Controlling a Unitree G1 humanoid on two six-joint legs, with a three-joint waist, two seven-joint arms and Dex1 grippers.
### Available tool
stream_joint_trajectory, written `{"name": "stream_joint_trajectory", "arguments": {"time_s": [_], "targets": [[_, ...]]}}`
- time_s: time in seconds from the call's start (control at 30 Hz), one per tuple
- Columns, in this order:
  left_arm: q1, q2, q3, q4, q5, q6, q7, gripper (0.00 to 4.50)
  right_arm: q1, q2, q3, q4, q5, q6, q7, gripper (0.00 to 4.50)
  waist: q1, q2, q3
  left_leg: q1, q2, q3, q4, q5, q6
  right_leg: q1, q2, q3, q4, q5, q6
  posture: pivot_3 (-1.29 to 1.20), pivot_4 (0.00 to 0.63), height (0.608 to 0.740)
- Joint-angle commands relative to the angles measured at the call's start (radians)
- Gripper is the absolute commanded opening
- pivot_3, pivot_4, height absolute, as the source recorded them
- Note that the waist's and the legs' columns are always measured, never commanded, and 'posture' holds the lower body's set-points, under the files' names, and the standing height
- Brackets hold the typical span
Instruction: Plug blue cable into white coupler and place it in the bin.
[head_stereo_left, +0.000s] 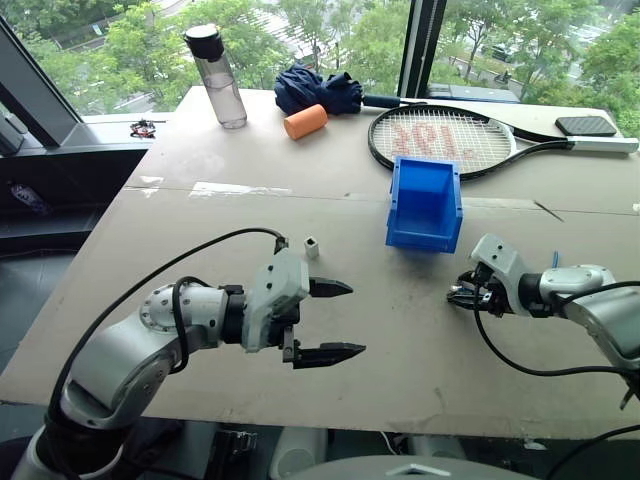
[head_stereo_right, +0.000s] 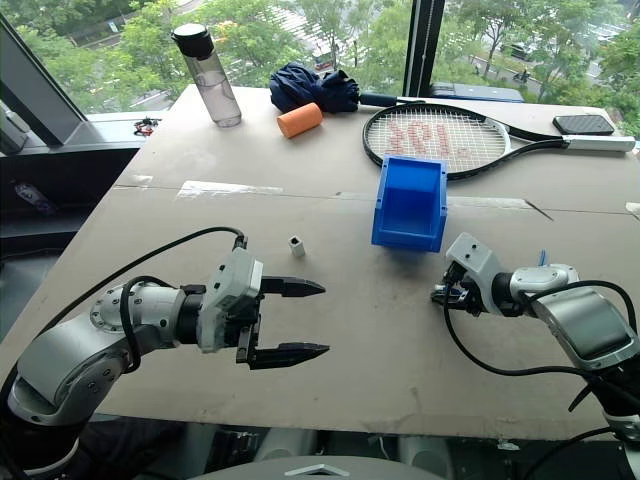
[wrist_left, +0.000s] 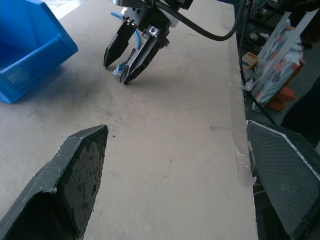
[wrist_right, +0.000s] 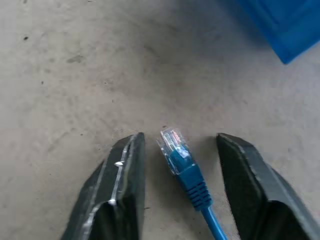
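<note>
The blue cable (wrist_right: 187, 172) lies on the table with its clear plug between the fingers of my right gripper (wrist_right: 180, 137). That gripper is open, with a gap on each side of the plug. In the eye views the right gripper (head_stereo_left: 458, 295) is down at the table, just in front of the blue bin (head_stereo_left: 420, 235) and slightly to its right. The white coupler (head_stereo_left: 312, 247) stands alone on the table left of the bin. My left gripper (head_stereo_left: 358, 319) hovers open and empty in front of the coupler, pointing right toward the right gripper (wrist_left: 116, 73).
At the back of the table are a water bottle (head_stereo_left: 218, 75), an orange roll (head_stereo_left: 305, 121), a dark blue bundle (head_stereo_left: 318, 88), a tennis racket (head_stereo_left: 440, 140) and a black flat object (head_stereo_left: 585, 125). The table's near edge runs just below both arms.
</note>
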Motion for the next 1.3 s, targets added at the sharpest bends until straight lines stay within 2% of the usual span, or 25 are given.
{"name": "stream_joint_trajectory", "arguments": {"time_s": [0.03, 0.07, 0.2, 0.33, 0.5, 0.63, 0.7, 0.73, 0.83, 0.93, 1.03, 1.13, 1.3], "targets": [[0.025, 0.012, 0.03, -0.04, -0.019, -0.015, 0.006, 4.5, 0.017, -0.019, 0.004, -0.026, -0.032, -0.026, 0.018, 0.27, 0.002, 0.0, 0.0, 0.0, 0.0, 0.0, 0.0, 0.0, 0.0, 0.0, 0.0, 0.0, 0.0, 0.0, 0.0, 0.0, 0.15, 0.74], [0.029, 0.011, 0.03, -0.039, -0.018, -0.016, 0.009, 4.5, 0.018, -0.015, 0.003, -0.038, -0.031, -0.03, 0.021, 0.1, 0.003, 0.0, 0.0, 0.0, 0.0, 0.0, 0.001, 0.0, 0.0, 0.0, 0.0, 0.0, 0.0, 0.0, -0.001, 0.0, 0.15, 0.74], [0.043, 0.006, 0.029, -0.023, -0.014, -0.021, 0.015, 4.5, -0.012, 0.035, 0.02, -0.097, -0.017, 0.002, 0.015, 0.1, 0.001, 0.0, 0.0, 0.0, 0.0, 0.0, 0.002, 0.0, 0.0, 0.0, 0.0, 0.0, 0.0, -0.001, -0.002, 0.0, 0.15, 0.74], [0.036, 0.002, 0.036, 0.04, -0.002, -0.035, 0.006, 4.5, -0.146, 0.191, 0.109, -0.139, -0.019, 0.08, -0.03, 0.1, -0.023, 0.001, 0.0, 0.0, 0.002, -0.001, 0.001, 0.0, 0.0, 0.0, 0.002, 0.0, 0.002, 0.0, -0.001, 0.0, 0.15, 0.74], [0.065, 0.05, 0.087, 0.181, 0.051, -0.142, -0.1, 4.5, -0.262, 0.331, 0.198, -0.091, -0.046, 0.129, -0.069, 0.1, -0.024, 0.001, 0.001, 0.0, 0.002, -0.002, 0.001, 0.0, 0.0, -0.001, 0.003, -0.001, 0.002, 0.0, 0.0, 0.0, 0.15, 0.74], [0.072, 0.052, 0.076, 0.288, 0.142, -0.258, -0.137, 4.5, -0.278, 0.369, 0.28, -0.007, -0.097, 0.06, -0.056, 0.1, -0.016, 0.001, 0.001, -0.001, 0.0, -0.002, 0.0, 0.0, 0.0, -0.002, 0.001, -0.002, 0.001, -0.001, -0.002, 0.0, 0.15, 0.74], [0.059, 0.036, 0.046, 0.327, 0.195, -0.305, -0.13, 4.5, -0.253, 0.356, 0.328, 0.062, -0.146, -0.032, -0.037, 0.92, -0.016, 0.001, 0.001, -0.002, 0.0, -0.002, 0.001, 0.0, 0.0, -0.002, 0.0, -0.002, 0.0, -0.001, -0.002, 0.0, 0.15, 0.74], [0.053, 0.026, 0.025, 0.331, 0.213, -0.308, -0.123, 4.5, -0.228, 0.35, 0.318, 0.068, -0.158, -0.071, -0.046, 1.18, -0.016, 0.001, 0.001, -0.002, -0.001, -0.001, 0.001, 0.0, 0.0, -0.002, -0.001, -0.002, 0.001, -0.001, -0.002, 0.0, 0.15, 0.74], [0.03, 0.014, -0.025, 0.337, 0.267, -0.302, -0.101, 4.5, -0.169, 0.339, 0.239, 0.011, -0.139, -0.142, -0.052, 2.6, -0.017, 0.001, 0.0, -0.001, -0.001, -0.002, 0.001, 0.0, 0.0, -0.001, 0.0, -0.002, 0.001, 0.0, 0.0, 0.0, 0.15, 0.74], [-0.032, 0.01, -0.075, 0.37, 0.299, -0.274, -0.107, 4.5, -0.073, 0.3, 0.092, -0.13, -0.031, -0.134, -0.022, 3.97, -0.014, 0.003, 0.001, -0.002, -0.001, -0.002, 0.001, 0.0, 0.0, -0.002, 0.0, -0.002, 0.002, 0.001, 0.0, 0.0, 0.15, 0.74], [-0.136, -0.026, -0.141, 0.443, 0.326, -0.284, -0.146, 4.5, 0.088, 0.216, -0.06, -0.305, 0.042, -0.143, 0.002, 3.97, -0.003, 0.003, 0.002, -0.003, -0.001, -0.003, 0.001, 0.0, 0.0, -0.001, 0.0, -0.002, 0.001, 0.001, 0.001, 0.0, 0.15, 0.74], [-0.223, -0.072, -0.206, 0.525, 0.374, -0.329, -0.178, 4.5, 0.248, 0.176, -0.183, -0.428, 0.083, -0.141, -0.009, 3.97, -0.001, 0.003, 0.001, -0.002, -0.001, -0.003, 0.001, 0.0, 0.0, -0.001, 0.0, -0.002, 0.001, 0.001, 0.001, 0.0, 0.15, 0.74], [-0.352, -0.184, -0.316, 0.707, 0.48, -0.447, -0.226, 4.5, 0.579, 0.188, -0.345, -0.588, 0.057, -0.172, -0.093, 3.97, 0.004, 0.002, 0.001, -0.003, 0.0, -0.002, 0.002, 0.0, 0.0, 0.0, 0.001, -0.002, 0.001, 0.001, 0.001, 0.0, 0.15, 0.74]]}}
